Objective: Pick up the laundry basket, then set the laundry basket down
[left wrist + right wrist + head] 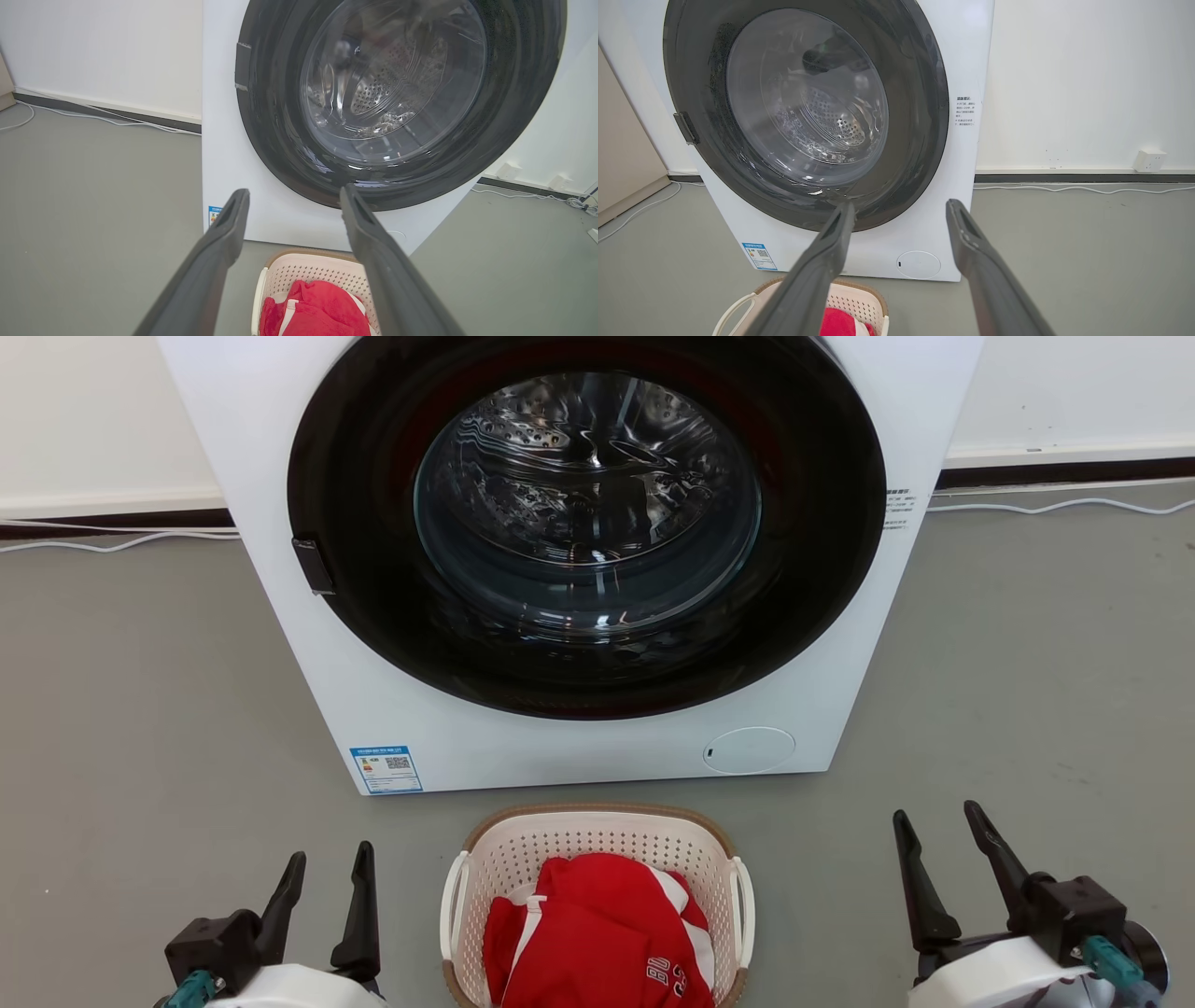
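— What is taken up by the largest thing?
— The far middle of the head view is occupied by a white washing machine (560,756), stood on the grey floor (1027,691). Its dark round door is shut.

— Where is the laundry basket found?
— The laundry basket (597,835) is set on the floor just before the machine, between the two arms. A red garment (597,933) with white stripes is held in it.

— How are the arms posed?
— The left gripper (330,854) is held low at the basket's left and the right gripper (935,812) at its right. Both are well apart from it, with fingers pointed toward the machine. Each pair of fingers is spread wide, and nothing is pinched.

— What is cut off or unclear?
— The basket's near end and both forearms are cut by the bottom edge. The white figures on the garment are only partly seen. The print on the machine's blue sticker (386,770) cannot be read.
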